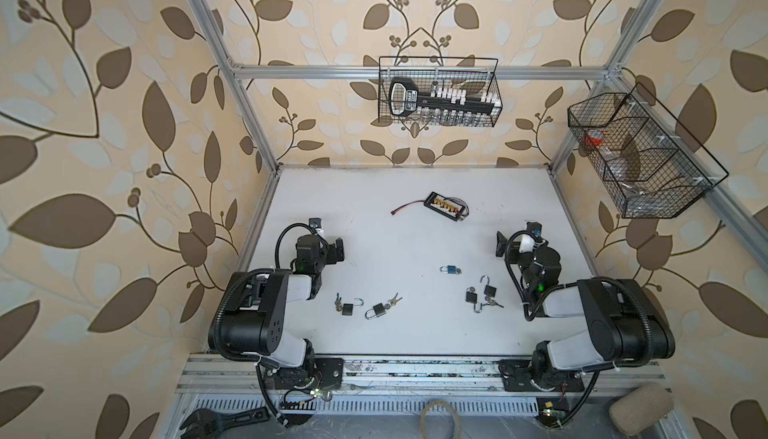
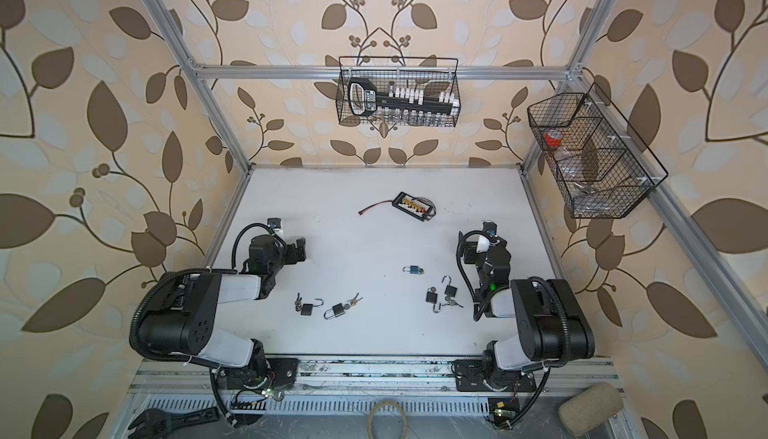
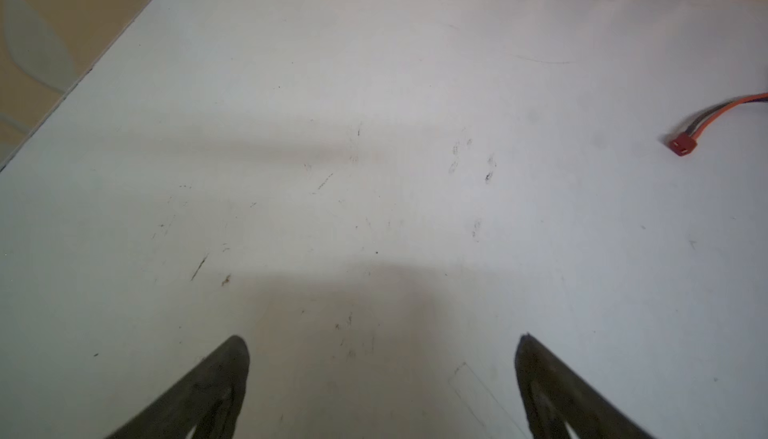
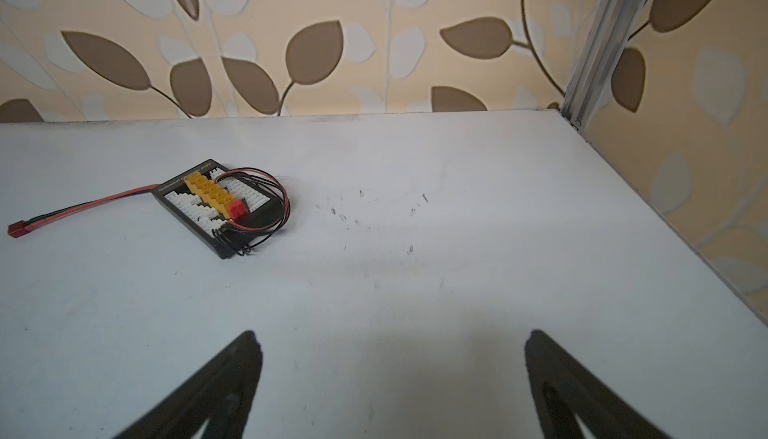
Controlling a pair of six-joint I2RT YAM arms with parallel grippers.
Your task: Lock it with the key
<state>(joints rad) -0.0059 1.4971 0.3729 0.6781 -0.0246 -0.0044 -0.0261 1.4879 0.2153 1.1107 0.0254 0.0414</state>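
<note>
Reading left to right, we find the left gripper (image 3: 381, 339) spread and empty, black padlocks (image 1: 377, 310) with keys (image 1: 393, 300) on the table (image 1: 395, 241), a blue padlock (image 1: 449, 269), two further padlocks (image 1: 471, 296), then the right gripper (image 4: 392, 333) equally spread (both presumably parked clear for approach).

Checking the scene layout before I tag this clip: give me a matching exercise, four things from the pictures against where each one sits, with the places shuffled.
Things:
1. blue padlock
2. black connector board
3. black handheld device
4. red roll

Places:
A. in the side wire basket on the right of the frame
B. towards the back of the table, with a red and black lead trailing from it
C. in the back wire basket hung on the rear rail
D. mid-table, just behind the black padlocks

Pairs: 1-D, 2-B, 3-C, 4-A
</note>
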